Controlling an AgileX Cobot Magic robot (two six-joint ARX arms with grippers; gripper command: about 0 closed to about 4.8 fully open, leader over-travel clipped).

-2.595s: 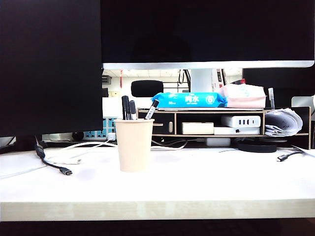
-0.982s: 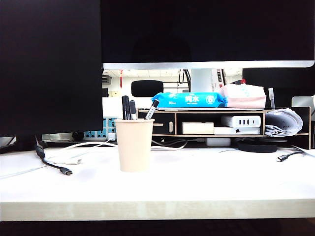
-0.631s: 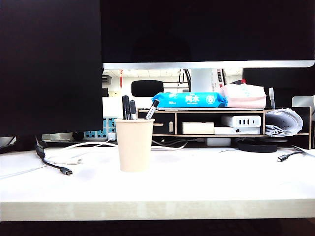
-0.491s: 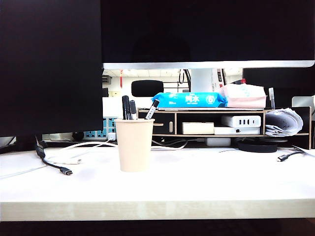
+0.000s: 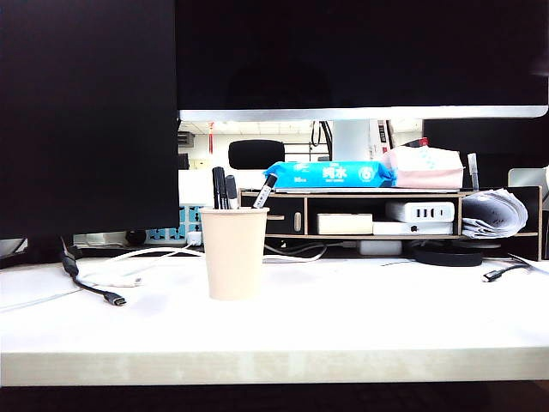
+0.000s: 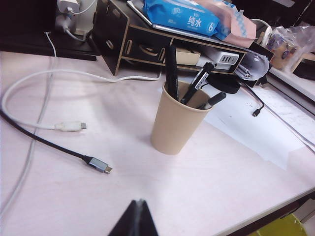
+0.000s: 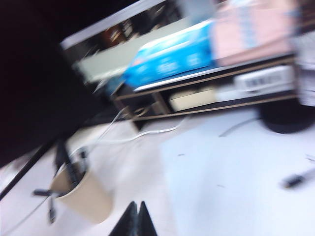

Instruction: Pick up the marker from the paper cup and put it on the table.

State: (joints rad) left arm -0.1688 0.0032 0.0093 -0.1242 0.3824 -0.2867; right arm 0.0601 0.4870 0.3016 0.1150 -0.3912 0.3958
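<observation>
Pressing its two dark fingertips together into a closed point, the left claw (image 6: 136, 216) hangs above the wide white counter (image 6: 206, 196), holding nothing, a little way in front of the plain cream-beige tapered paper cup (image 6: 175, 119). The right claw (image 7: 136, 220) is likewise pinched shut and empty in a heavily blurred right wrist view, over bare counter with the cup (image 7: 83, 195) off to one side of it. Neither claw shows in the exterior view.

The cup stands upright on the counter and holds three dark pens. The thick all-black marker (image 6: 171, 73) stands nearly upright against the cup's far rim, its top well above the rim. Beside it two slimmer black markers with pale bands (image 6: 203, 81) lean out toward the side. In the exterior view the cup (image 5: 233, 252) stands left of centre, with the thick marker (image 5: 218, 187) rising at its left rim.

Near the cup on the counter lie a black cable with a grey plug (image 6: 96, 164) and a white cable (image 6: 69, 126). Behind the cup sits a black-and-wood monitor riser shelf (image 6: 120, 39) carrying a blue wet-wipe pack (image 6: 181, 14). A white paper sheet (image 6: 256, 130) lies flat beyond the cup.
</observation>
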